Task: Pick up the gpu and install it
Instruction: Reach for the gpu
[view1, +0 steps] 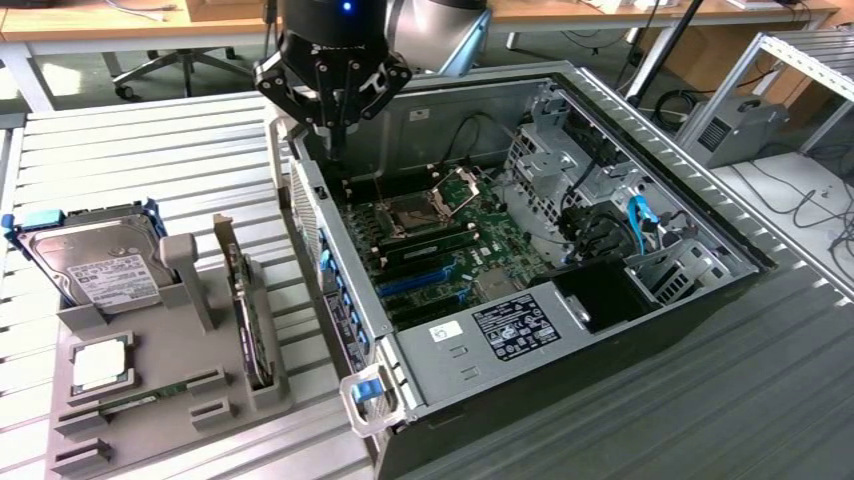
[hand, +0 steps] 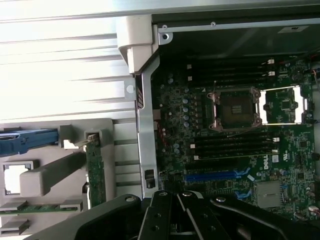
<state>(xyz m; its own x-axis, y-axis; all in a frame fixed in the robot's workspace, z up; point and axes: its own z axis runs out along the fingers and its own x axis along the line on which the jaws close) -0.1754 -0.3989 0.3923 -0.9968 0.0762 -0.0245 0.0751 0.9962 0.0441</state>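
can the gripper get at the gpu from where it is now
Probably yes: the gpu stands on edge in the gray holder beside the case, nothing over it. The gripper is shut, though.

The gpu (view1: 248, 320), a thin dark card, stood on edge in a gray rack (view1: 167, 395) beside the open case (view1: 430, 372).

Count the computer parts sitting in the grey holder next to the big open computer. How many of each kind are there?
Hard drive in blue frame: 1
Square silver chip: 1
Green memory stick: 1
Gpu card standing on its edge: 1
Total: 4
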